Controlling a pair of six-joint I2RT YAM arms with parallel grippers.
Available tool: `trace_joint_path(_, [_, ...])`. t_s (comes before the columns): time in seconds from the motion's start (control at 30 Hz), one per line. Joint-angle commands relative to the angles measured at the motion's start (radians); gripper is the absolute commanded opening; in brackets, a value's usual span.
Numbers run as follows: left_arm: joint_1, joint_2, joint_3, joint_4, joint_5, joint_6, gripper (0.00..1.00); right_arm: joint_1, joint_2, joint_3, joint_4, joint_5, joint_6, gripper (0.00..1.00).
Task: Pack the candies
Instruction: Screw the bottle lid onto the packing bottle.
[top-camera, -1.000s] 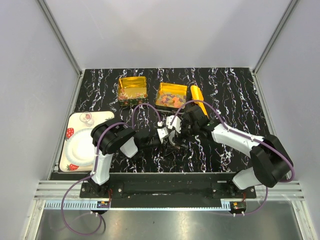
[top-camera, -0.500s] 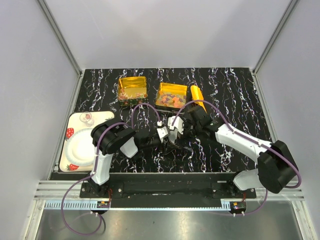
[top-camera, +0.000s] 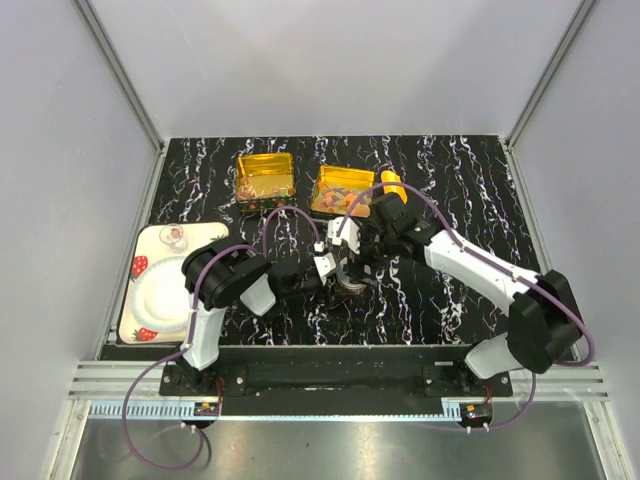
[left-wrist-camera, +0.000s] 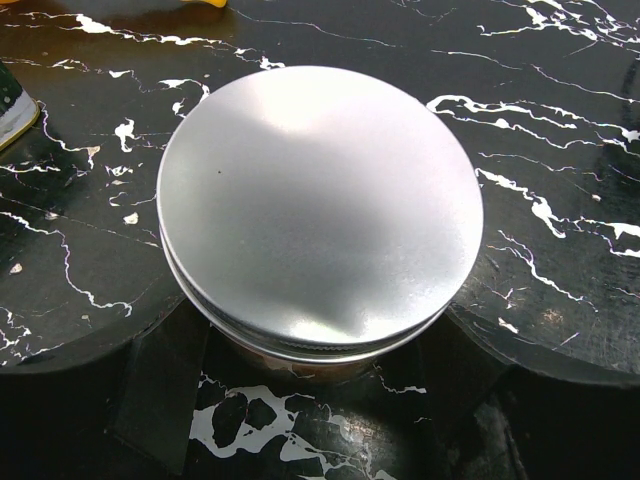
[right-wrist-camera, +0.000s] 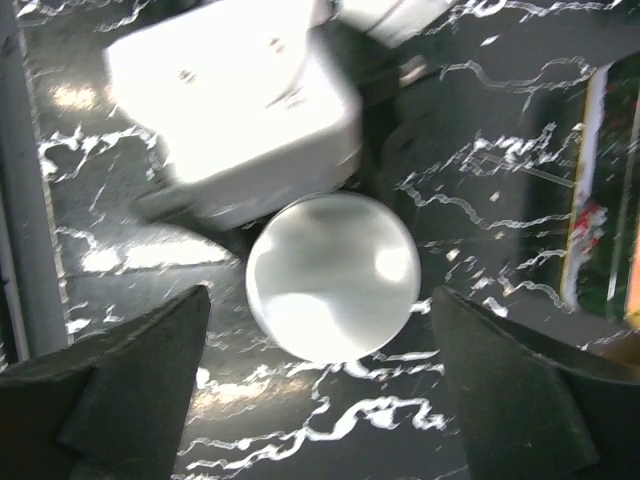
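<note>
The candies (top-camera: 342, 192) lie loose in two gold tins (top-camera: 318, 190) at the upper centre of the top view. The right-hand tin is heaped with orange, red and yellow pieces, while the left-hand one holds only a thin scatter. They sit open, probably so they can be drawn from, with the yellow-orange scoop (top-camera: 393, 186) touching or just beside the right tin's far side. Below them, in the middle of the frame, stands a round jar (left-wrist-camera: 300, 365) capped with a plain silver lid (left-wrist-camera: 320, 200). A brownish tint shows under the lid's edge, but whether that is candy cannot be told. The left tool (left-wrist-camera: 318, 330) reaches in from the left and is closed around the jar's body, one dark finger on each flank. This looks like a bracing hold, meant to keep the jar from turning or sliding on the black marbled counter (top-camera: 460, 200). The right tool (right-wrist-camera: 322, 330) hangs over the lid with its fingers spread wide. In its own view, which is blurred, they stand at lower left and lower right, well clear of the lid's rim and gripping nothing. With one arm steadying the jar and the other poised above, the step in hand seems to be working the lid. Which way it is meant to go cannot be judged from here.
</note>
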Motion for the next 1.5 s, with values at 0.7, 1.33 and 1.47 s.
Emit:
trace_joint_path(0.7, [0.006, -0.017, -0.013, 0.308, 0.067, 0.038, 0.45, -0.124, 0.239, 0.103, -0.021, -0.258, -0.061, 0.45])
trace_joint_path(1.33, [0.008, -0.012, -0.012, 0.306, 0.05, 0.047, 0.45, -0.126, 0.173, -0.02, 0.079, -0.142, -0.029, 0.45])
trace_joint_path(1.47, [0.008, -0.012, -0.01, 0.306, 0.041, 0.047, 0.44, -0.127, 0.17, -0.037, 0.049, -0.134, -0.041, 0.35])
